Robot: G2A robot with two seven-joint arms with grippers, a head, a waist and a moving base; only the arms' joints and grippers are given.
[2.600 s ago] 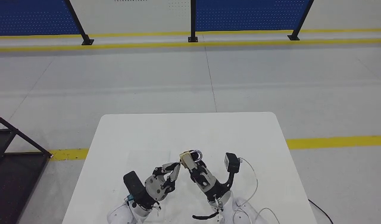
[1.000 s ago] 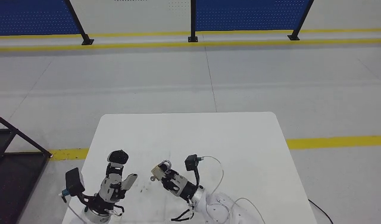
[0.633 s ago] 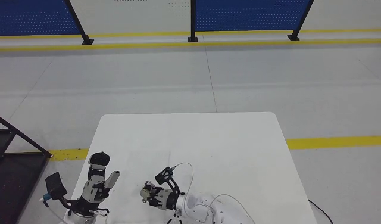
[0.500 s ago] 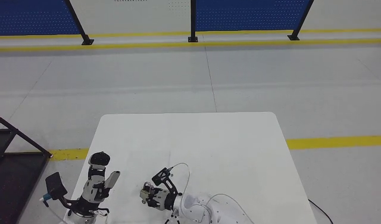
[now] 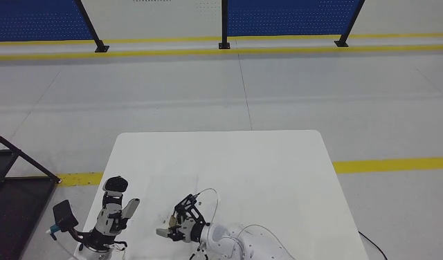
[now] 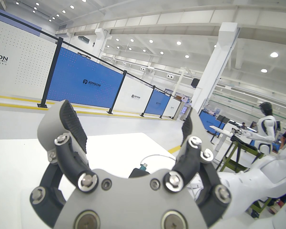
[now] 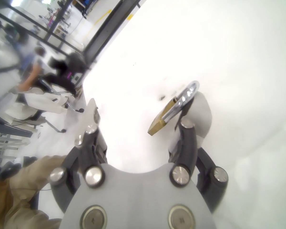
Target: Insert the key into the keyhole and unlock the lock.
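A brass padlock (image 7: pixel 160 121) with a chrome shackle (image 7: pixel 187 94) lies tilted against the inner side of one finger (image 7: pixel 201 110) of my right gripper (image 7: pixel 146 108), just over the white table (image 7: pixel 217 36). The jaws stand wide apart and the other finger does not touch the lock. From above, the lock (image 5: pixel 163 232) shows at the tip of the right gripper (image 5: pixel 173 228), near the table's front edge. My left gripper (image 6: pixel 127 111) is open with nothing in it and points up and away over the table. It sits at the front left corner (image 5: pixel 129 208).
A black metal frame (image 5: pixel 21 164) stands just off the table's left side, also seen past the edge (image 7: pixel 104 32). A thin cable (image 5: pixel 208 194) loops over the right wrist. The white table (image 5: pixel 277 163) stretches far and right of both arms.
Both arms have swung left from the table's front middle, where the grippers were together; the left one went to the front left corner. In the last half second the lock sank slightly.
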